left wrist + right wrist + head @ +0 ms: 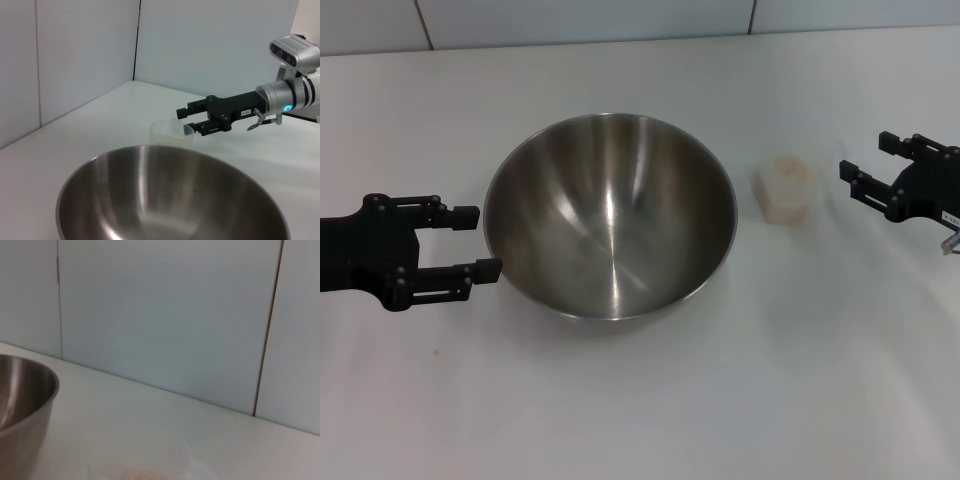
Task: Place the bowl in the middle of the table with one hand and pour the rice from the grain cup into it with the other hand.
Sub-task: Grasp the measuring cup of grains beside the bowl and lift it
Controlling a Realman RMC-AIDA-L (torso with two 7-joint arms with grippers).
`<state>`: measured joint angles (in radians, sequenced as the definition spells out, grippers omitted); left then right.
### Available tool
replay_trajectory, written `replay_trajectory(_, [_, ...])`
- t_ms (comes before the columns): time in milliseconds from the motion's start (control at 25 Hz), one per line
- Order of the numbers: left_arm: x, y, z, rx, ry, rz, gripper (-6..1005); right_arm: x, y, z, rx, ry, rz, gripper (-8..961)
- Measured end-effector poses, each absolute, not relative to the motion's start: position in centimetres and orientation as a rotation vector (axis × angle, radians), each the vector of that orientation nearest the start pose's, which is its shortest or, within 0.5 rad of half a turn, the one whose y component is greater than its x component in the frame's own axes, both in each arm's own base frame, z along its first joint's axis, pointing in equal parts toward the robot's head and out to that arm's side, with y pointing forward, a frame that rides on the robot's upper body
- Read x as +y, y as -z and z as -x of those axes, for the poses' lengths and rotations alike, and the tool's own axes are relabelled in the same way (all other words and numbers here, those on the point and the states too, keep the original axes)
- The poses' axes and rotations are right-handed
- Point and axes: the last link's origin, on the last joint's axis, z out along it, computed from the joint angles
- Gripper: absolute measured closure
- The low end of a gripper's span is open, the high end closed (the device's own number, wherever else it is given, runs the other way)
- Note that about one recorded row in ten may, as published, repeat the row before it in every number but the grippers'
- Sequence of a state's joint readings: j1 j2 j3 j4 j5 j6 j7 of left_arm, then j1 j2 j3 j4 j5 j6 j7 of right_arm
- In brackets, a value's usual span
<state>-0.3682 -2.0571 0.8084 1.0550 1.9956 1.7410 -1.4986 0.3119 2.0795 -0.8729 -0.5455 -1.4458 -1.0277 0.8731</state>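
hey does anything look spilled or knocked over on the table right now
Nothing stands out. The bowl sits upright and empty, the grain cup stands upright beside it with its rice inside, and no grains show on the table.

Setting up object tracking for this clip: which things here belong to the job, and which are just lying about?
Belongs to the job:
- bowl
- grain cup holding rice
- table
- left tool, open at the bowl's rim
- right tool, open beside the cup

Lying about:
- nothing; only the wall panels behind
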Motion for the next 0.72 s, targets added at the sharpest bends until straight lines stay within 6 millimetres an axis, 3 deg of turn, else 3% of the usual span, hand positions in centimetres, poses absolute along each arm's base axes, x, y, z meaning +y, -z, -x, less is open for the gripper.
replay_trajectory(720, [30.07, -5.17, 25.93, -0.435, 0.51, 2.83, 319, 33.49, -0.41, -34.76, 0.528, -0.406, 2.139, 316])
